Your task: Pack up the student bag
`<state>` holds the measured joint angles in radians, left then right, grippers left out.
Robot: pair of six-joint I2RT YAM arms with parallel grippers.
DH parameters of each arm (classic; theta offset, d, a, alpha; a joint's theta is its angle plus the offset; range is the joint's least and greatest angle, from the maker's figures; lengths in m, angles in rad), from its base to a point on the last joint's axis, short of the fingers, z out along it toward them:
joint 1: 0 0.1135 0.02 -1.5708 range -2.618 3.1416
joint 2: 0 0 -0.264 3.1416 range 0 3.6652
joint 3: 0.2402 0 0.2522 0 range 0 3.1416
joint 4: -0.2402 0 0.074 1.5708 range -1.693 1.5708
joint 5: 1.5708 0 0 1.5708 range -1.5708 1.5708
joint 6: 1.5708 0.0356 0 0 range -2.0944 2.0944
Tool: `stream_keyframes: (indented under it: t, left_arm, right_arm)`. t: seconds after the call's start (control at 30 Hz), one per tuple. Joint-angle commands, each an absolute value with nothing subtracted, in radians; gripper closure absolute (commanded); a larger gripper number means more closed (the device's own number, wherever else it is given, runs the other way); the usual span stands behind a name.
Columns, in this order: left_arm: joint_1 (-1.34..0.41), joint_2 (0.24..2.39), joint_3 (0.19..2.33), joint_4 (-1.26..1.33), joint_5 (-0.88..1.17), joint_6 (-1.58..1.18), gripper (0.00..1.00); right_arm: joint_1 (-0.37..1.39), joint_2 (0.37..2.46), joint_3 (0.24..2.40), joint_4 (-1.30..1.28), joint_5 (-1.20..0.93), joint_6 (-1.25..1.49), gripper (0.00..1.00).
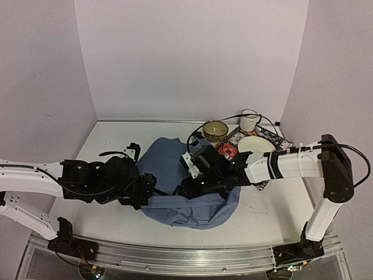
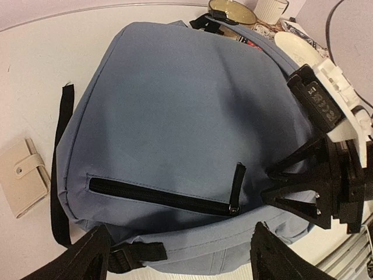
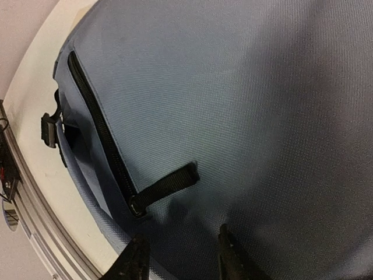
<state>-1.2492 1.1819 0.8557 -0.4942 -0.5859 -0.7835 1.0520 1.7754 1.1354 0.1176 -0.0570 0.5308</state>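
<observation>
The student bag (image 1: 201,213) lies flat on the white table, slate-blue, front pocket up (image 2: 175,105). Its black pocket zip (image 2: 157,197) is closed, and the strap pull (image 2: 238,184) rests at the zip's right end. My left gripper (image 1: 145,195) stands open, its fingers (image 2: 87,259) wide on either side of the bag's near edge without pinching it. My right gripper (image 1: 189,188) hovers over the bag from the right, just beside the zip pull (image 3: 166,186). Its fingers (image 3: 133,261) are a narrow gap apart above bare fabric (image 3: 233,87), holding nothing.
A beige snap wallet (image 2: 23,182) lies on the table left of the bag. Behind the bag to the right are a brown bowl (image 1: 215,130), a white mug (image 1: 249,121) and a cream plate (image 1: 255,144) on a patterned tray (image 1: 228,150). A metal rail (image 1: 186,256) runs along the front edge.
</observation>
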Motion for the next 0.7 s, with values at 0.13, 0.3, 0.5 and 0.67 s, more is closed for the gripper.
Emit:
stream_keyframes:
  t: [0.13, 0.3, 0.5, 0.67]
  left_arm:
    - [-1.150, 1.338, 0.938, -0.356, -0.443, -0.696, 0.18]
    - [-1.141, 1.424, 0.979, -0.295, -0.354, -0.662, 0.17]
    - [-1.140, 1.523, 1.023, -0.273, -0.266, -0.649, 0.16]
    - [-1.139, 1.602, 1.054, -0.276, -0.254, -0.649, 0.17]
  right_arm:
    - [1.130, 1.746, 1.060, 0.107, -0.098, 0.598, 0.65]
    - [1.149, 1.685, 0.956, 0.108, -0.025, 0.666, 0.66]
    - [1.151, 1.613, 0.859, 0.160, 0.074, 0.718, 0.65]
    - [1.152, 1.607, 0.838, 0.213, 0.107, 0.732, 0.64]
